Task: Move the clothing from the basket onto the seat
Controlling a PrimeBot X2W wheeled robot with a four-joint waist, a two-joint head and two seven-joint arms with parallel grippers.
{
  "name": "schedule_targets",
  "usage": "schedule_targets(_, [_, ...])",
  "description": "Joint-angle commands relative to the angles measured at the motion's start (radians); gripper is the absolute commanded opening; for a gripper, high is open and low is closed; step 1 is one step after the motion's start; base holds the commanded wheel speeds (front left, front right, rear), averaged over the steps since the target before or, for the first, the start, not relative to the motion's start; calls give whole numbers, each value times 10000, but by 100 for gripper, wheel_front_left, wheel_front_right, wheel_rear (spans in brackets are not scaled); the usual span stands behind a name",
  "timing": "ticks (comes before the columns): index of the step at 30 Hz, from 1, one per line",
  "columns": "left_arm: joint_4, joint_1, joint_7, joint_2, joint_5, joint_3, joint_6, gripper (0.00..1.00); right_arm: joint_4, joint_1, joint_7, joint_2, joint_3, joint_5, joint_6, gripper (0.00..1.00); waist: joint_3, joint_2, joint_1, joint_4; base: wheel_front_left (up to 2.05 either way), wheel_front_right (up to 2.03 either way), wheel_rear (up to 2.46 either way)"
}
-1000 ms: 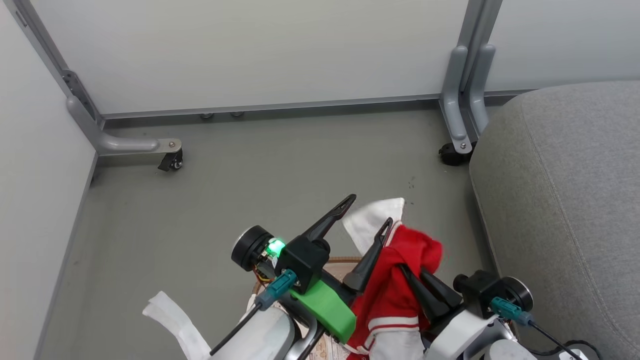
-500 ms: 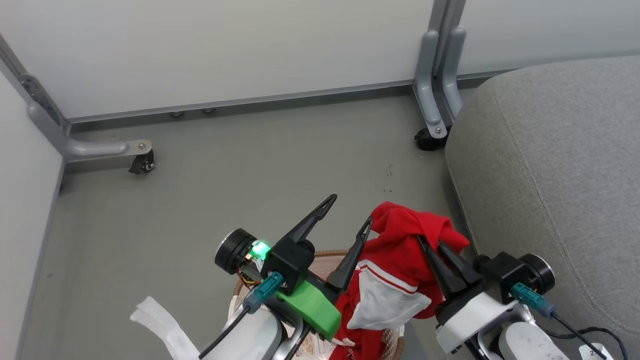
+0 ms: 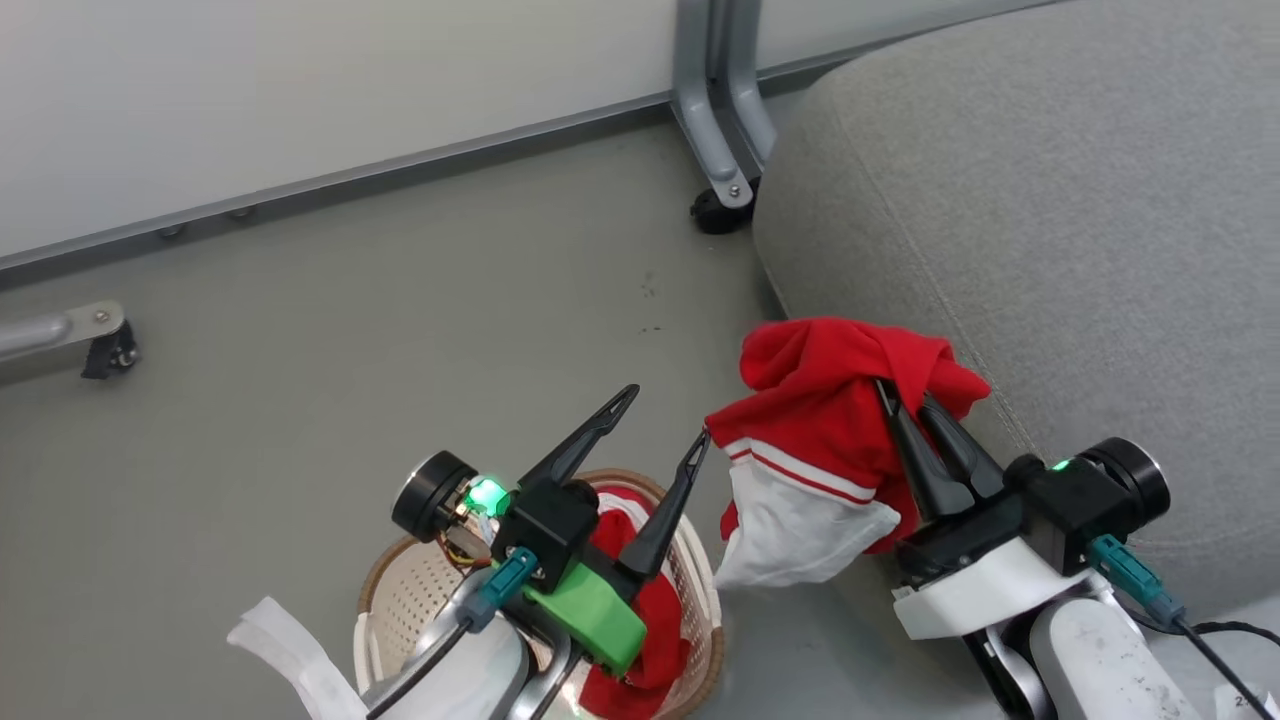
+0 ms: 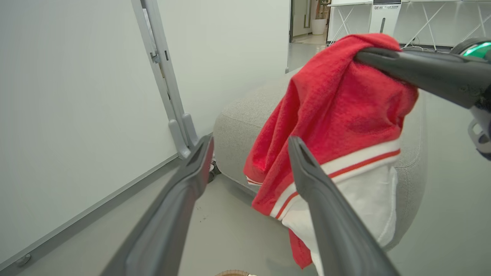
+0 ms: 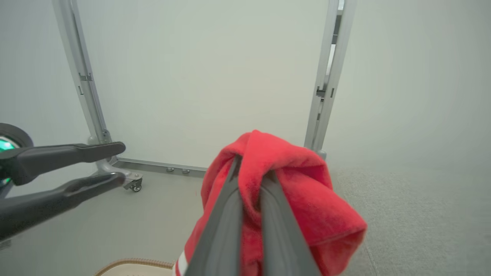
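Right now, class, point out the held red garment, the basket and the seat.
held red garment (image 3: pixel 830 400), head view, upper fold
basket (image 3: pixel 412 592), head view, cream left wall
seat (image 3: pixel 1050 200), head view, grey top surface

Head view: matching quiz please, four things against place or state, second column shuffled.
1 left gripper
2 right gripper
3 basket
4 seat

A on the floor, red garment inside
B shut on the red-and-white garment
C open, empty, above the basket
D grey, on the robot's right

Pairs: 1-C, 2-B, 3-A, 4-D
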Motion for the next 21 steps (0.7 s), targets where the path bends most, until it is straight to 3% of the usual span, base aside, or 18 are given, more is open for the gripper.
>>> schedule_targets(1, [-12,-221,-24,130,56,7,-35,100,-179,74,-48,90,-121,-79,-16,0,762,0,0,-1123,0,0,0])
schedule_targets(13, [-373,-737,390,601,302,-210,-289,100,-1225,646,-48,631,-806,-444,-16,0,1811,0,0,-2910,0,0,0])
schedule_targets(21, [-852,-1360,803,719,565,-539,-592,100,-1962,185,-48,779,-1665,-788,-16,0,2887,0,0,-2890,0,0,0])
